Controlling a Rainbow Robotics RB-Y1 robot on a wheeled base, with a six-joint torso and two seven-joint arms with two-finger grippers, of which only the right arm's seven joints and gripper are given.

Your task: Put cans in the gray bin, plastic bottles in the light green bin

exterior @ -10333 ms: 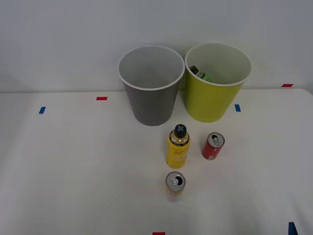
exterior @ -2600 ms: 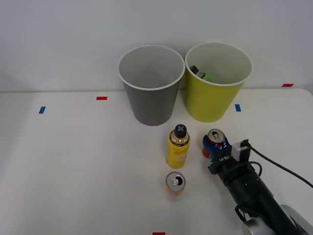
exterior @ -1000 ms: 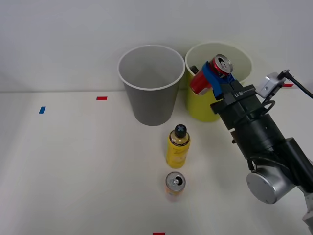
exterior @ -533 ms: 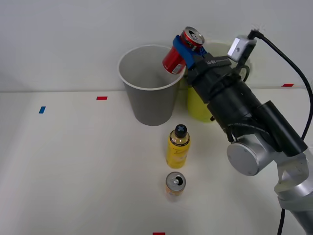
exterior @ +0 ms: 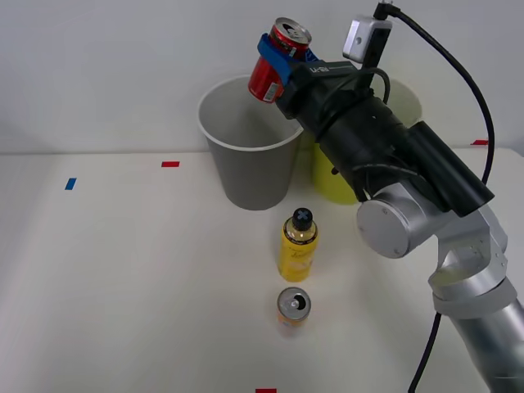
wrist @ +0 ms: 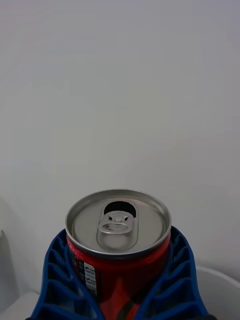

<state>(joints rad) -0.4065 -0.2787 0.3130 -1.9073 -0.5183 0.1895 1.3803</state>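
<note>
White desk (exterior: 123, 270) under a plain pale wall. Nearest, pale orange can (exterior: 292, 309), then yellow bottle (exterior: 298, 246) just behind, both upright. Farther back and raised, right hand (exterior: 281, 59) clamped on the red can (exterior: 273, 59) — blue fingers (wrist: 57, 280) hugging both sides, top tilted. Held above the gray bin (exterior: 252, 147), over its far right rim — release probably calls for a little more leftward travel. Light green bin (exterior: 332, 176) just beside, largely behind the arm.
</note>
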